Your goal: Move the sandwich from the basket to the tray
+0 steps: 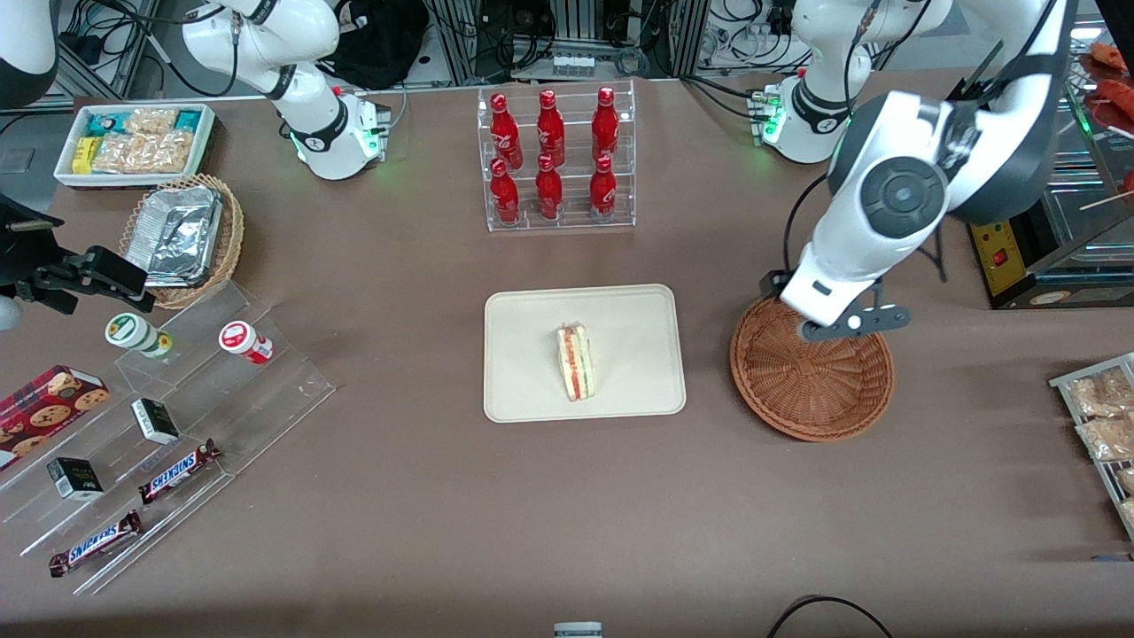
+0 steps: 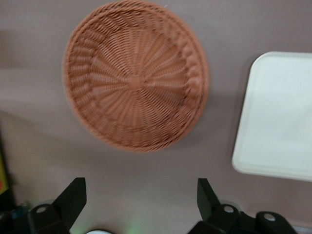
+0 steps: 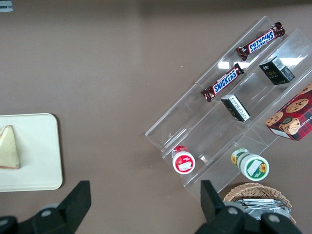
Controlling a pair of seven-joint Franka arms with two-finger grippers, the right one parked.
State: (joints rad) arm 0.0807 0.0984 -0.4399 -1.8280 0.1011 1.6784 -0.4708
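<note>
The sandwich (image 1: 576,361), a pale wedge with red and green filling, lies on its side in the middle of the cream tray (image 1: 638,354) at the table's centre. The reddish-brown wicker basket (image 1: 811,390) stands beside the tray, toward the working arm's end, with nothing in it. My left gripper (image 1: 828,326) hangs above the basket's rim farther from the front camera. In the left wrist view the gripper (image 2: 140,187) is open with only bare table between its fingers, and the basket (image 2: 134,78) and a corner of the tray (image 2: 282,117) show. The right wrist view catches the sandwich (image 3: 9,146) on the tray (image 3: 39,156).
A clear rack of red bottles (image 1: 554,159) stands farther from the front camera than the tray. Toward the parked arm's end are a stepped acrylic shelf (image 1: 168,416) with candy bars and boxes, a tan basket with foil (image 1: 182,235) and a white snack bin (image 1: 133,142). Snack packets (image 1: 1103,425) lie at the working arm's end.
</note>
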